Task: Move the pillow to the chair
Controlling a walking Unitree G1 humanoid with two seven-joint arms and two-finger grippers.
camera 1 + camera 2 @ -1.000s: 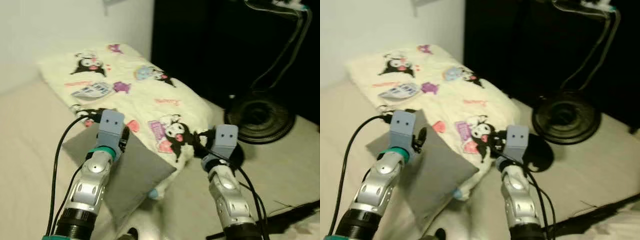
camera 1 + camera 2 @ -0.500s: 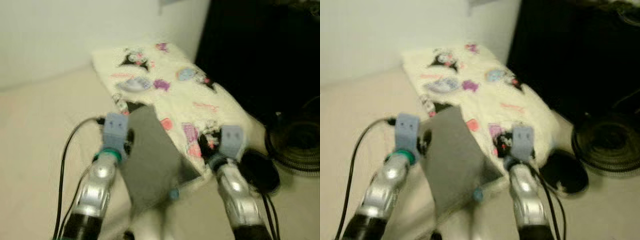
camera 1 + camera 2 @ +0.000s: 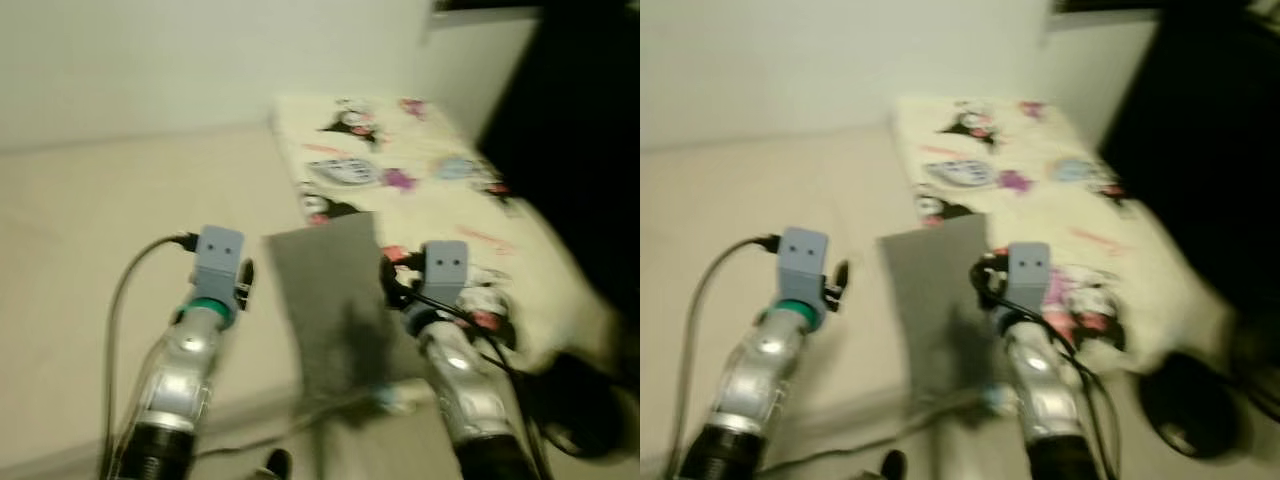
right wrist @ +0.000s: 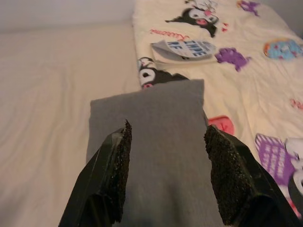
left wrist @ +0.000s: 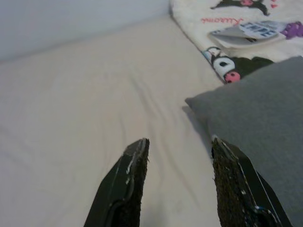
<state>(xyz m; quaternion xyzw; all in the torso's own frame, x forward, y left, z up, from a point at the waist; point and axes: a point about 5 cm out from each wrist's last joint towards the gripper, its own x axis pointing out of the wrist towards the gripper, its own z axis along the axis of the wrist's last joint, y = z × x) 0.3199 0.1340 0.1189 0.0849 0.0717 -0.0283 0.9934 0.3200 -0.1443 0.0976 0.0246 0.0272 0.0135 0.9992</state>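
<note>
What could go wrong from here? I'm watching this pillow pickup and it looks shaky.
1. The left hand is open over bare sheet beside the gray pillow, so it may close on nothing.
2. The pillow overlaps the cartoon blanket; the open right hand could pinch blanket too.
3. The head views are blurred, so aim may be off.

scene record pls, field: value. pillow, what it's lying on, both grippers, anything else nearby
pillow: grey pillow, flat, not gripped
support: cream bed sheet, one end against the cartoon-print blanket
left gripper: open, over bare sheet just beside the pillow's edge, not touching it
right gripper: open, fingers straddling the pillow from above; contact cannot be told
background: white wall behind the bed, dark area at the robot's right
image quality: head views blurred
chair: location unknown
</note>
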